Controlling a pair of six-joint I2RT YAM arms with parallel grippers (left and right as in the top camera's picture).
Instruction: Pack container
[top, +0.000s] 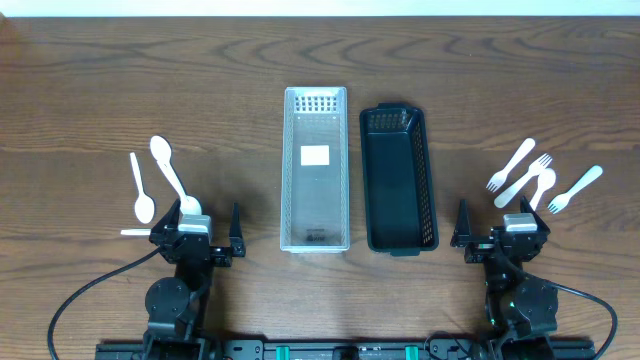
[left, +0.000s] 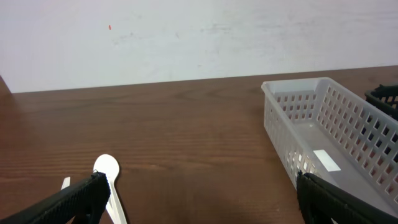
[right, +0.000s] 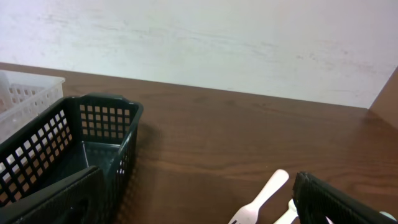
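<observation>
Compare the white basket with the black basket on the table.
The white basket is pale and translucent; the black basket is dark and opaque. The white basket has a white sticker on its floor; the black basket shows none. The white one lies left of the black. Both are long, perforated, empty and parallel.

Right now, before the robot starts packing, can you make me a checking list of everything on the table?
Surface: brown wooden table, grain showing.
Job's things: white slotted plastic basket and black slotted plastic basket side by side at the centre, no cutlery inside; white plastic spoons lying on the left; white plastic forks lying on the right.
Clutter: nothing seen.
Grippers: left gripper and right gripper both open, holding nothing.
Cables: black cables trail from the arm bases.
Surroundings: pale wall behind the table.
</observation>
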